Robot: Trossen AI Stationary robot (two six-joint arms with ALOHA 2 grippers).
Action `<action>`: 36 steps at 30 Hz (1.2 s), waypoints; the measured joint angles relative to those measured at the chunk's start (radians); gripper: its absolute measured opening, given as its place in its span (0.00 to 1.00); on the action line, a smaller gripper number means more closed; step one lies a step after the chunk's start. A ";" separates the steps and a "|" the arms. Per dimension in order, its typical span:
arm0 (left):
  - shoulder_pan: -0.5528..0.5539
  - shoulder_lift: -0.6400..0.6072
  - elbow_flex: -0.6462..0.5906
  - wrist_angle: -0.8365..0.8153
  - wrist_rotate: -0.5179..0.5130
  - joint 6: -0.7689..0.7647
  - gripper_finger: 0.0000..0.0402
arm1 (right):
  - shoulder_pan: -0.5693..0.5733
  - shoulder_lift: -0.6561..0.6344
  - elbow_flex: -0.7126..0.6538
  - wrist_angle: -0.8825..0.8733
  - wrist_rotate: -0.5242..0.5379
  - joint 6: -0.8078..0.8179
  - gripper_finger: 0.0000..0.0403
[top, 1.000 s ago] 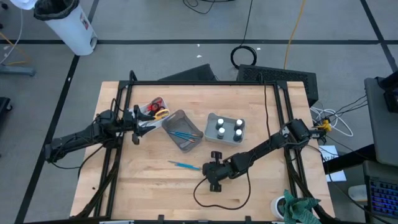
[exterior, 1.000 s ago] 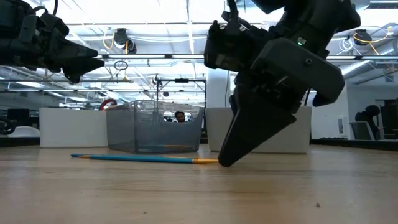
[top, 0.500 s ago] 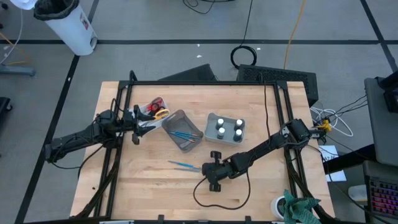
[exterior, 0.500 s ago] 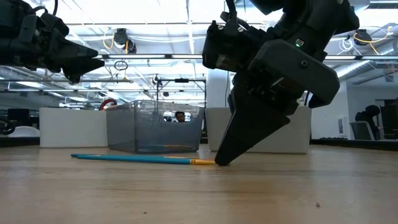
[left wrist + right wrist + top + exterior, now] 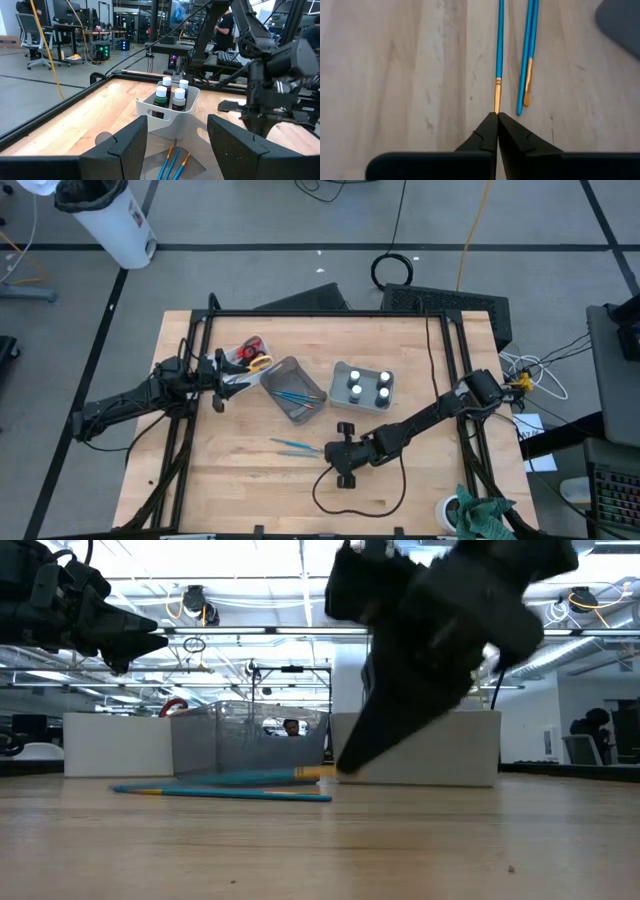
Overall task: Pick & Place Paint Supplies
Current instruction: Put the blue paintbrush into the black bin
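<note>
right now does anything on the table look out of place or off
Yes. Two blue brushes lie loose on the bare table in front of the clear bin, which already holds other brushes. A third brush is pinched by its orange tip in the right gripper, that end up off the wood in the low view.

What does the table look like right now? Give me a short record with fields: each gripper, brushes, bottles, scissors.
right gripper: shut on the orange end of a thin blue paintbrush, lifted at that end off the wooden table
loose brushes: more blue brushes lie on the table beside the held one
left gripper: open, holds nothing, near the clear brush bin
brushes in bin: blue brushes
bottles: four dark white-capped paint bottles standing in a white tub
scissors: red and yellow-handled scissors by the left gripper
</note>
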 joint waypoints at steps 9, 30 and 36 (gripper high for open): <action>0.000 0.000 0.000 0.000 0.000 0.000 0.53 | 0.009 -0.042 0.002 0.050 0.005 -0.027 0.00; 0.000 0.000 0.000 0.000 0.000 -0.001 0.53 | 0.026 -0.121 0.005 0.107 0.007 -0.088 0.00; 0.000 0.000 0.000 0.000 0.000 -0.001 0.53 | 0.036 -0.173 0.005 0.138 0.011 -0.106 0.00</action>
